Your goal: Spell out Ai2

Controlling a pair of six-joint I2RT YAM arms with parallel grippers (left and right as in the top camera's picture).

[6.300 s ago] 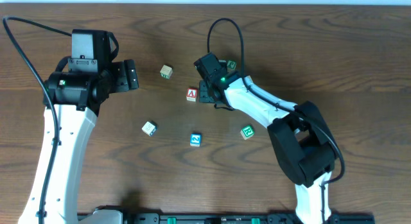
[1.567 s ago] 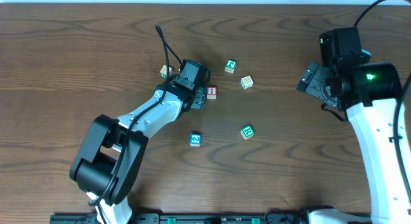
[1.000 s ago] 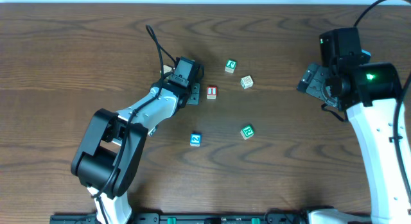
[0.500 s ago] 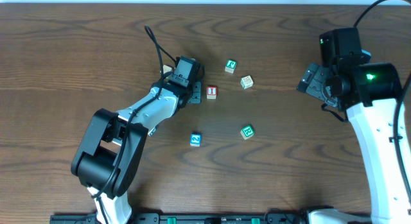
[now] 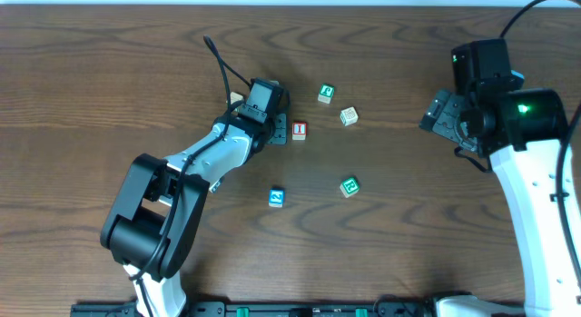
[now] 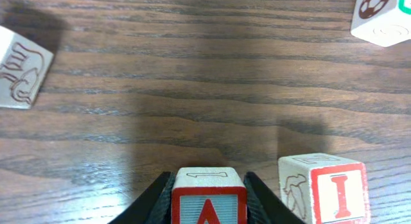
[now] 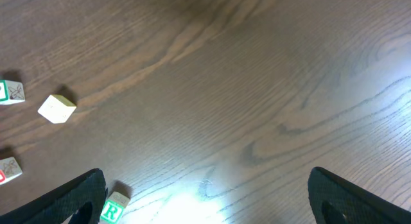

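The red "A" cube [image 6: 209,199] is clamped between the fingers of the left gripper [image 5: 274,133], mid-table toward the far edge. The red "I" cube [image 6: 324,189] stands just beside it on the right, with a narrow gap and no contact. I cannot tell whether the A's underside is down on the wood. This looks like the placing of the first letter, and doing it well means setting the A flat, its front face in line with the I's. The jaws should then part only slightly, since the right finger sits in that gap and a wide release would likely shove the I. A straight lift afterward seems safest. The blue "2" cube [image 5: 277,197] lies well apart toward the near edge, not yet in the row. The right gripper [image 5: 436,113] hangs near the right edge, its jaws spread wide and empty.
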